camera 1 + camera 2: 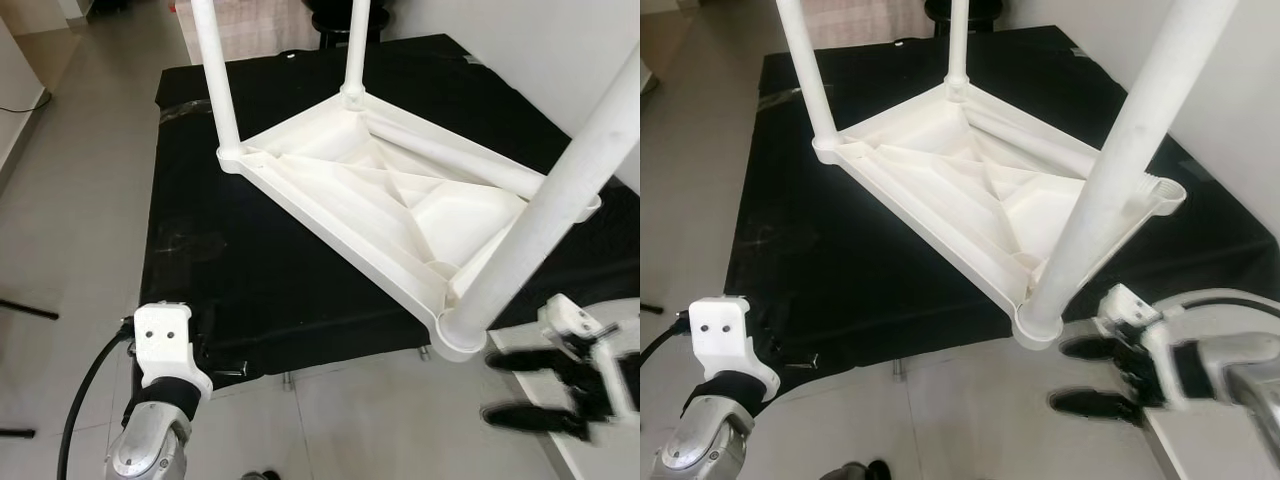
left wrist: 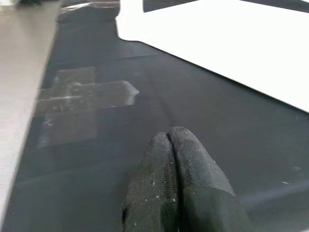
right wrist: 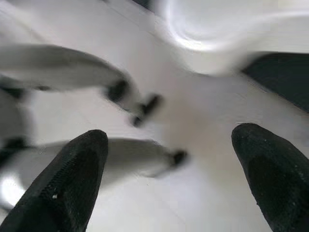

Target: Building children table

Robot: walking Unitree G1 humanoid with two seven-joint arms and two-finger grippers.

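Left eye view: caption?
Upside-down white plastic children's table on black mat; open right gripper beside its nearest corner leg.

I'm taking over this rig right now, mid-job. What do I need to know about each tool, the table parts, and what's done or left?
Left tool: shut, empty, low over the black mat at its near-left edge.
Right tool: open, empty, beside the near corner of the white table.
The table lies upside down on the mat. Three legs stand in corner sockets: near leg, far-left leg, far leg.
A fourth leg lies loose inside the underside.
Left: seat that leg in the right-hand corner, then turn the table upright.
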